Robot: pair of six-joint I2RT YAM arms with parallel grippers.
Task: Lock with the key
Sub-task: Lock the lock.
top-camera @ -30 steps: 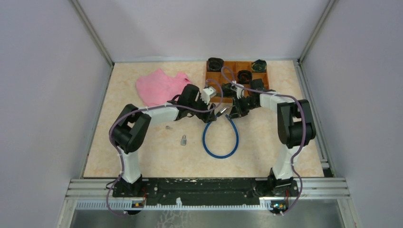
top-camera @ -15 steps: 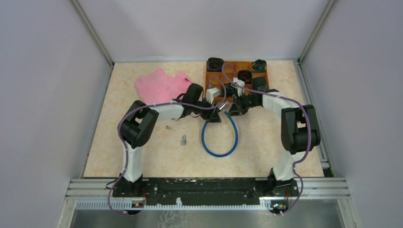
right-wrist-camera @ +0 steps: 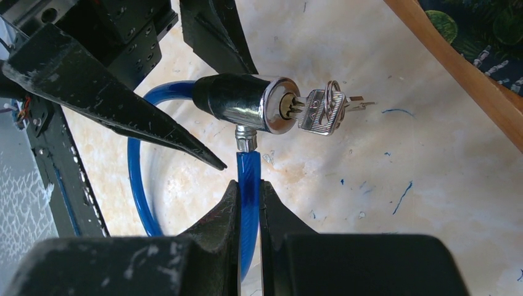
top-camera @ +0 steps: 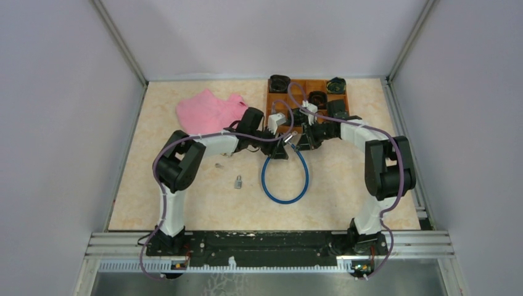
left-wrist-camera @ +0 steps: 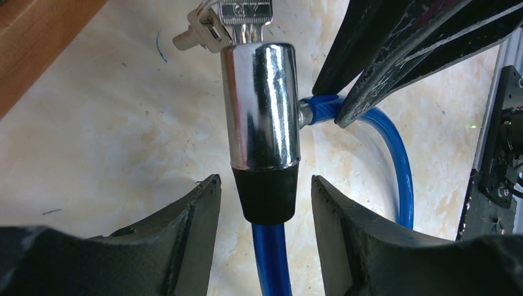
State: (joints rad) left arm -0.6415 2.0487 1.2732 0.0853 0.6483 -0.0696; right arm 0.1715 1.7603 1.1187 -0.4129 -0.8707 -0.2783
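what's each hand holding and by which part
Right hand pinches the blue cable just beside the chrome lock cylinder. Left hand holds nothing: open around the cylinder's black collar.

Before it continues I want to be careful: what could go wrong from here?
1. The left tool stands open around the lock cylinder without touching; closing off-centre may push it aside.
2. The right tool pinches only the blue cable, so the cylinder may twist when the key is turned.
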